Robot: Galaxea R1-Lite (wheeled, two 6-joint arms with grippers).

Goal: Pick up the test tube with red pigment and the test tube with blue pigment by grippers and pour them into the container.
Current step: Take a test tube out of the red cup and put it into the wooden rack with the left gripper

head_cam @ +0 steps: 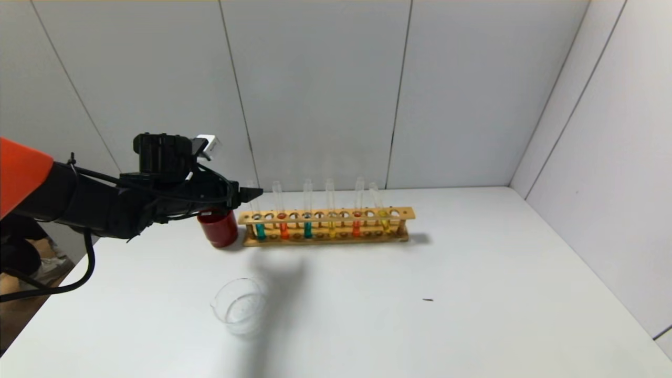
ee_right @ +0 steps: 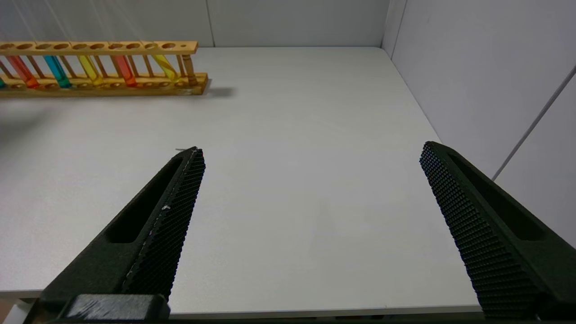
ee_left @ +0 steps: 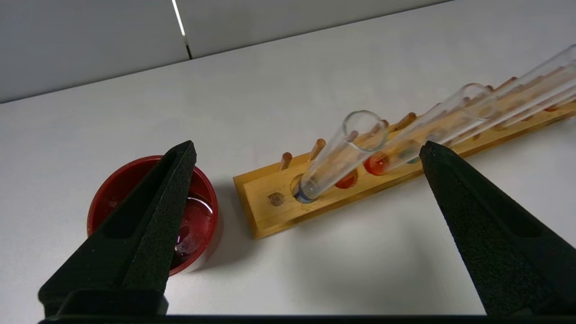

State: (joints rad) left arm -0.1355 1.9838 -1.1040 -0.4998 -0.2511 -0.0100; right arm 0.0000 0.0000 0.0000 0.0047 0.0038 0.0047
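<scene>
A wooden rack (head_cam: pixel 325 214) holds several upright tubes. Two carry orange-red liquid (head_cam: pixel 283 230) (head_cam: pixel 356 227). The test tube with blue pigment (head_cam: pixel 307 229) (ee_right: pixel 56 71) stands third from the left, between them. A darker teal tube (head_cam: pixel 259 230) (ee_left: pixel 342 150) stands at the left end. My left gripper (head_cam: pixel 252 195) (ee_left: pixel 309 146) hovers open above that end of the rack, holding nothing, with the teal tube in line between its fingers. The clear glass container (head_cam: pixel 241 307) sits nearer me on the table. My right gripper (ee_right: pixel 310 148) stays open and empty over the near right part of the table.
A dark red cup (head_cam: pixel 218 228) (ee_left: pixel 153 216) with liquid stands just left of the rack, under my left gripper. Two yellow tubes (head_cam: pixel 331 228) (head_cam: pixel 386 223) are also in the rack. Walls close the table's back and right side.
</scene>
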